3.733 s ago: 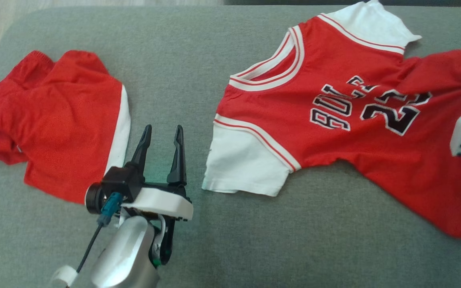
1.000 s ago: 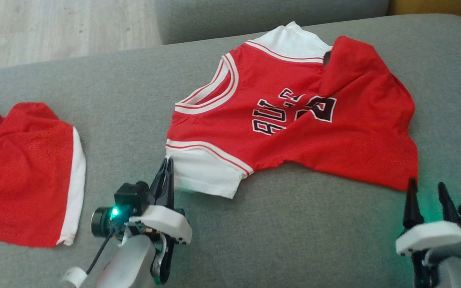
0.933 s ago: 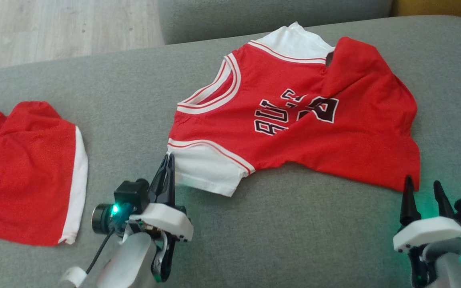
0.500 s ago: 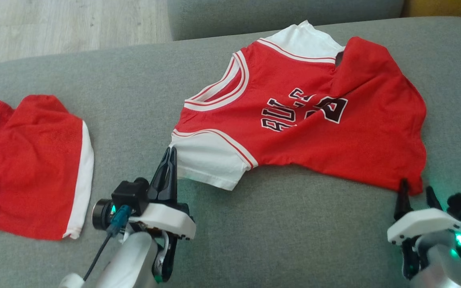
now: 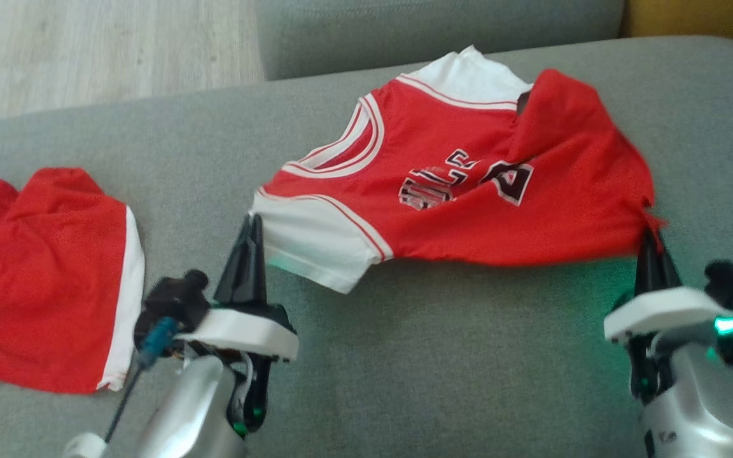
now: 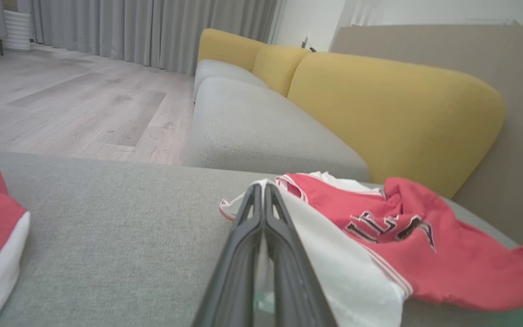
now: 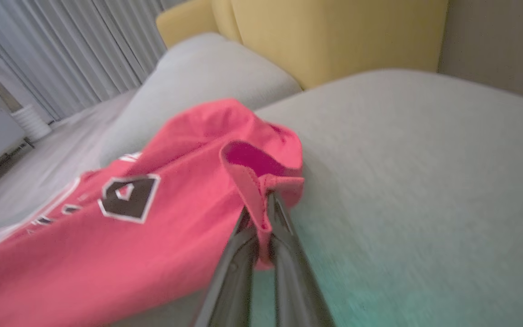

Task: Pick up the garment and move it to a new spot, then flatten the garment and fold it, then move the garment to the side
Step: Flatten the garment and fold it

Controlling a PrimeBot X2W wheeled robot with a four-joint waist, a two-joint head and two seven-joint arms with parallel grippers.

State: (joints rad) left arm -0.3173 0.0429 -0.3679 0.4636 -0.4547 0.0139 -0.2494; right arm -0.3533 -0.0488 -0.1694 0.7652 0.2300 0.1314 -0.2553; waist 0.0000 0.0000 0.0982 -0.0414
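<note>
The left gripper (image 5: 251, 222) stays pinched flat on the edge of the white sleeve (image 5: 315, 245), as it was a second ago. The jersey (image 5: 468, 191) lies face up on the grey sofa (image 5: 436, 356), collar toward the left, and its far right part is flopped over onto the print. Its near edge now looks pulled taut between the two arms rather than sagging. The real change is at the right. The right gripper (image 5: 649, 235), which stood wide open just short of the cloth a moment ago, has snapped closed on the red hem corner (image 5: 649, 213), and the right wrist view shows the hem bunched between its fingers. With both ends held, the pick-up looks ready to start. Flattening and folding are not yet begun.

Red shorts (image 5: 48, 273) with a white side stripe lie at the far left of the same seat, well apart from the jersey. They would crowd any set-down on that side. Wooden floor (image 5: 86, 51) shows beyond the sofa's far left edge. A second grey cushion (image 6: 261, 131) and a yellow backrest (image 6: 379, 104) rise behind the jersey, limiting how far back it can go. The turned-over flap will need shaking out.
</note>
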